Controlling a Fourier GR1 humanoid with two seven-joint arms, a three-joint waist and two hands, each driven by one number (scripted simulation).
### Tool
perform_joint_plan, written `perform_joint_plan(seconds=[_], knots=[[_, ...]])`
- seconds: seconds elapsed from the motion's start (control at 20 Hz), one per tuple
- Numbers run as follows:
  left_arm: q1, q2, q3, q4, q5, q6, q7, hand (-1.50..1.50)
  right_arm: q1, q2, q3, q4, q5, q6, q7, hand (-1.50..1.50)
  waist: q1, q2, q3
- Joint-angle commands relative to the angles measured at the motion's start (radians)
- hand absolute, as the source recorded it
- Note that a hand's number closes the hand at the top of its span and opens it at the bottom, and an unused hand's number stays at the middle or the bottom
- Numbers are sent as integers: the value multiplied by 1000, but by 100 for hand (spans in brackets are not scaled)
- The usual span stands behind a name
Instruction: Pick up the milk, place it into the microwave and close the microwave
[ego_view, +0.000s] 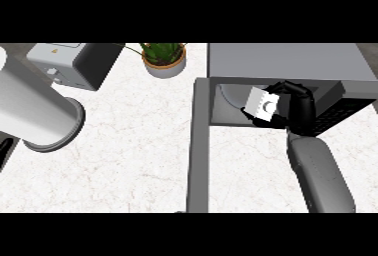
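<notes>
The right robot hand (294, 102) is curled round the milk (261, 102), a small white carton with a dark round mark on its face, and holds it at the mouth of the microwave (288, 62), which stands at the table's far right corner. The carton sits on the hand's left side, toward the open door (199, 150), with the black fingers wrapped behind and over its right side; its long axis looks tilted, top leaning away from the hand, though the fingers hide its lower part. Whether it rests on the microwave's floor or hangs just above it cannot be told. The door stands swung wide, running from the microwave's left front corner down toward the table's near edge, just left of the grey forearm.

The left robot hand does not show clearly; the large grey thing at the table's left is a cylinder standing on it, like a paper towel roll.

Judging by this, the carton is at or just inside the opening, so the coming move is a short push deeper, away from the near edge, then release. The right hand is far nearer the door for closing it

A potted plant (164, 59) and a grey toaster (70, 62) stand along the far edge, well apart from the work
</notes>
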Motion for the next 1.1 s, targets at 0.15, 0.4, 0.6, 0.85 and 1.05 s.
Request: perform_joint_plan(seconds=[0.15, 0.4, 0.6, 0.85, 1.05], knots=[[-35, 5, -19, 3, -27, 2, 0, -150, -175, -45, -55, 174, 32, -86, 184, 150, 84, 65, -15], [-44, 23, -22, 5, -41, 1, 13, -150, -138, -9, -115, 131, 23, -234, 144, 150, 102, 72, -16], [-74, 23, -32, -5, -65, 12, 8, -150, -83, -47, -100, 125, 116, -320, 63, -150, 109, 81, -19], [-83, 27, -54, -3, -95, 10, 20, -150, -54, -31, -110, 108, 165, -378, 38, -150, 135, 90, -17], [-99, 24, -68, 11, -111, 13, 22, -150, -48, -24, -115, 94, 185, -390, 34, -150, 141, 92, -18]])
